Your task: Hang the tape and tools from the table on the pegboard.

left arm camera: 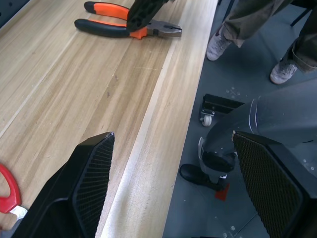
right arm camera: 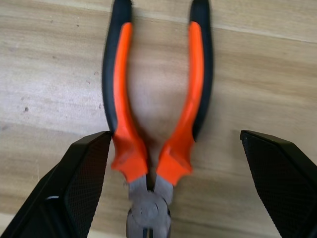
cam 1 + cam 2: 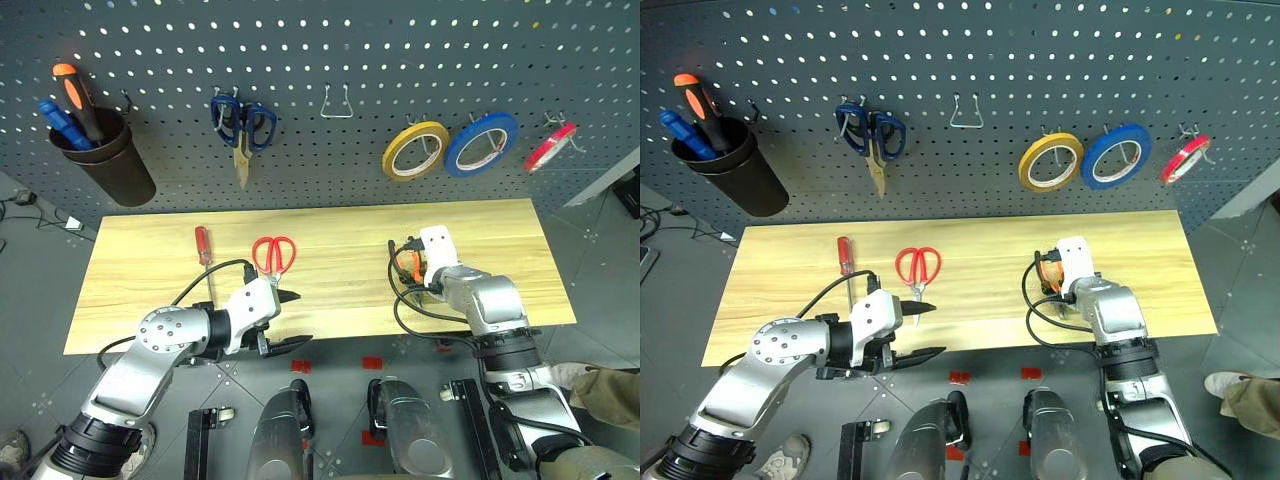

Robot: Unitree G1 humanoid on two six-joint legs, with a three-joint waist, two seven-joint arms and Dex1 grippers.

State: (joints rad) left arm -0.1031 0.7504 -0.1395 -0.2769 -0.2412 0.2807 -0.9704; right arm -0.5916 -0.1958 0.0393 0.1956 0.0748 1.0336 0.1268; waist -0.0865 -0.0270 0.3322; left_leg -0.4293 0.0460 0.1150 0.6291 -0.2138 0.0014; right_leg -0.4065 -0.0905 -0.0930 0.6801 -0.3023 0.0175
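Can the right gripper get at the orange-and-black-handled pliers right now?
Probably yes. The right gripper is open and straddles the orange-and-black-handled pliers, which lie flat on the light-wood table with nothing between fingers and handles.

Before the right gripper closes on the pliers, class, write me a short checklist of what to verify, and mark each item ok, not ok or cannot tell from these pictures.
1. Right gripper open: ok, fingers spread wide.
2. Pliers between its fingers: ok, the joint and lower handles sit in the gap, lying flat on the table.
3. Fingers touching the pliers: cannot tell; a gap shows on both sides.
4. Free hook on the pegboard: ok, one bare wire hook between the blue scissors and the yellow roll.
5. Left gripper out of the way: ok, open and empty near the table's front edge, by the red scissors.
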